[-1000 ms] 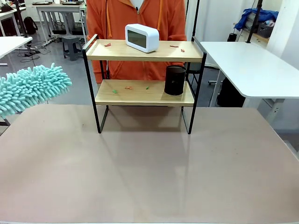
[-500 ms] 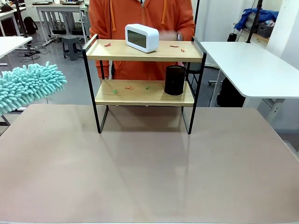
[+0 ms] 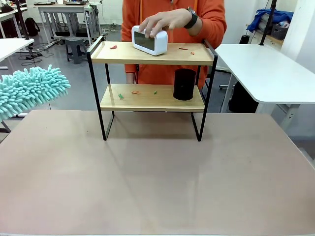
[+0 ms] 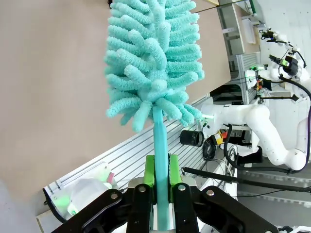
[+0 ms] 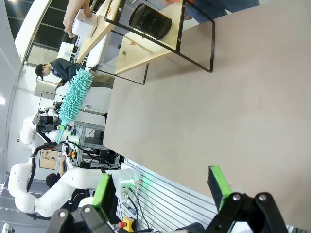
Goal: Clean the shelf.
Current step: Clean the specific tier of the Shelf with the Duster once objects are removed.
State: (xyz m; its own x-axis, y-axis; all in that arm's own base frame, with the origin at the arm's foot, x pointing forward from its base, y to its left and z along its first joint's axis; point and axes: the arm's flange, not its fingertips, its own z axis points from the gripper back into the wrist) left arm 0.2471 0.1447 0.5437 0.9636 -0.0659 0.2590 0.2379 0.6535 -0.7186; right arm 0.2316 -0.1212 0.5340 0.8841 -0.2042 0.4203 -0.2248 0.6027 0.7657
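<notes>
The shelf stands at the far middle of the beige table, with small red and green scraps on both boards. On its top board sits a white clock, and a person's hand rests on it. A black cylinder occupies the lower board's right end. My left gripper is shut on the handle of a teal fluffy duster, whose head hangs at the left, clear of the shelf. My right gripper is open and holds nothing above the table, far from the shelf.
The beige tabletop spreads bare in front of the shelf. A white table stands at the right, another at the far left. The person in orange stands directly behind the shelf.
The person has shifted right and reached over to lay a hand on the white clock. The duster has drifted slightly left.
</notes>
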